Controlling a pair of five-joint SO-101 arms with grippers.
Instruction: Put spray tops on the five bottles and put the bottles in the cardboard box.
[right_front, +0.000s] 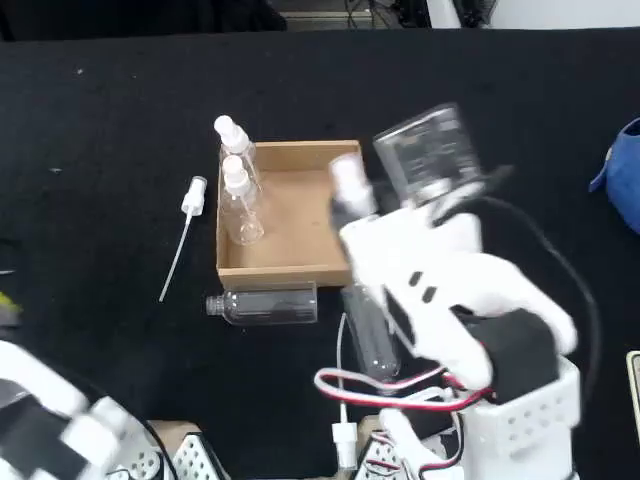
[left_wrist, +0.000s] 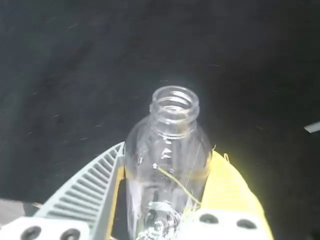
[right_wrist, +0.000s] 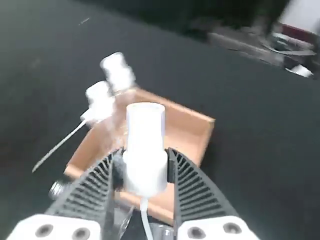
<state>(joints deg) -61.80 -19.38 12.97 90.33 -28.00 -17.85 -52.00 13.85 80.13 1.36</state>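
Holding a white spray top (right_wrist: 145, 135) by its collar, the right gripper (right_wrist: 145, 152) is closed snug on it with the nozzle head sticking out past the fingertips and the thin dip tube hanging back between the jaws. The cardboard box (right_wrist: 192, 131) is just beyond. The left gripper (left_wrist: 167, 160) is clamped around the body of an uncapped clear bottle (left_wrist: 170, 145), neck free and pointing away over the black table (left_wrist: 75, 60). High view: the box holds the first capped bottle (right_front: 233, 145) and the second capped bottle (right_front: 243, 205) along one wall. A bare bottle (right_front: 265, 305) lies just in front of the box, and another bottle (right_front: 372, 335) lies partly under the white arm. A loose spray top (right_front: 192, 195) sits beside the box, and a spare top (right_front: 345, 435) lies near the arm bases. Likely step: mating the held top to the held bottle. The bottles look light, thin-walled and slick, so they would probably dent or slip under a hard squeeze. Best to grip mid-body and keep the threads clear. The top looks rigid but its tube is floppy, so hold it at the collar and feed the tube in first.
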